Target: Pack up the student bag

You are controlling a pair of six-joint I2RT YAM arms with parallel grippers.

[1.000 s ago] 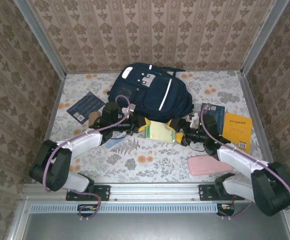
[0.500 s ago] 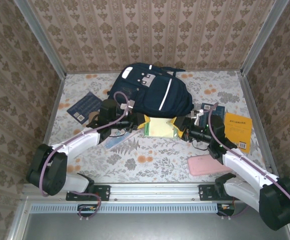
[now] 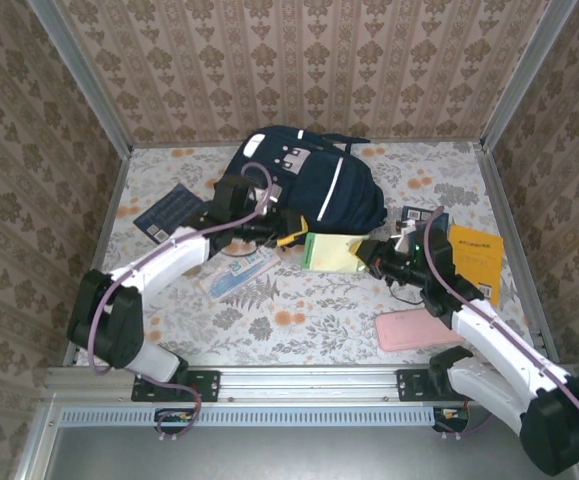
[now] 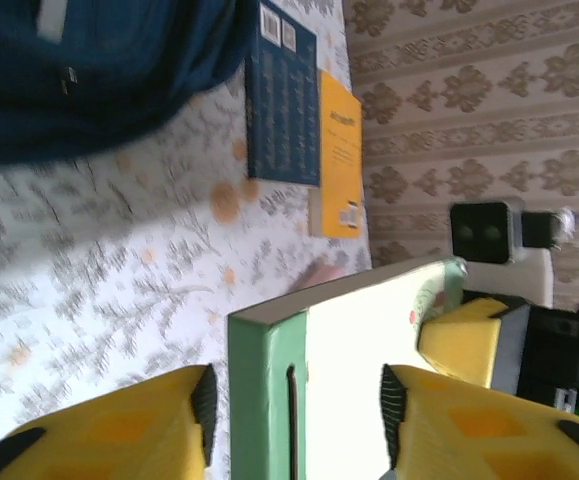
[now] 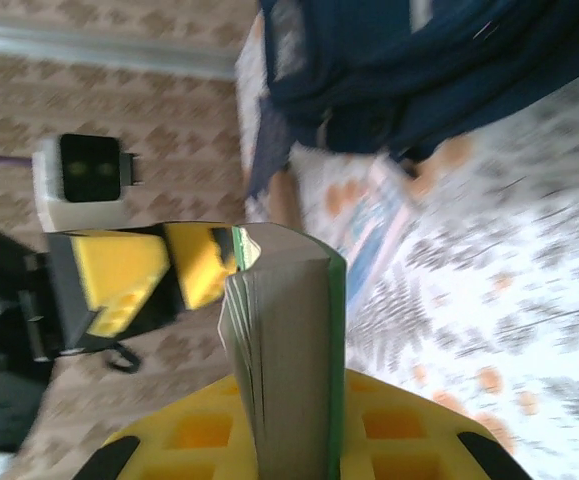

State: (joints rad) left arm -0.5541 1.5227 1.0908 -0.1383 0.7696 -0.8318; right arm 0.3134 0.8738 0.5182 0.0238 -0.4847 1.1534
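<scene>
The student bag (image 3: 304,185), a navy backpack with a white stripe, lies at the back middle of the table and fills the top left of the left wrist view (image 4: 99,70). Just in front of it, a thick book (image 3: 326,251) with a green spine and pale yellow cover hangs between the two arms. My right gripper (image 3: 365,250) is shut on the book's page edge (image 5: 294,330), fingers pressed on both covers. My left gripper (image 3: 289,238) stands open around the spine end (image 4: 267,390), with a gap showing beside the spine.
A dark blue book (image 3: 172,212) lies at the left and a blue-white packet (image 3: 237,272) under my left arm. At the right lie another dark blue book (image 3: 425,222), an orange book (image 3: 474,260) and a pink case (image 3: 414,331). Papered walls surround the table.
My left gripper has opened off the book while my right gripper has closed on it. My left arm has shifted back toward the bag, and my right gripper and the book mainly to the right.
</scene>
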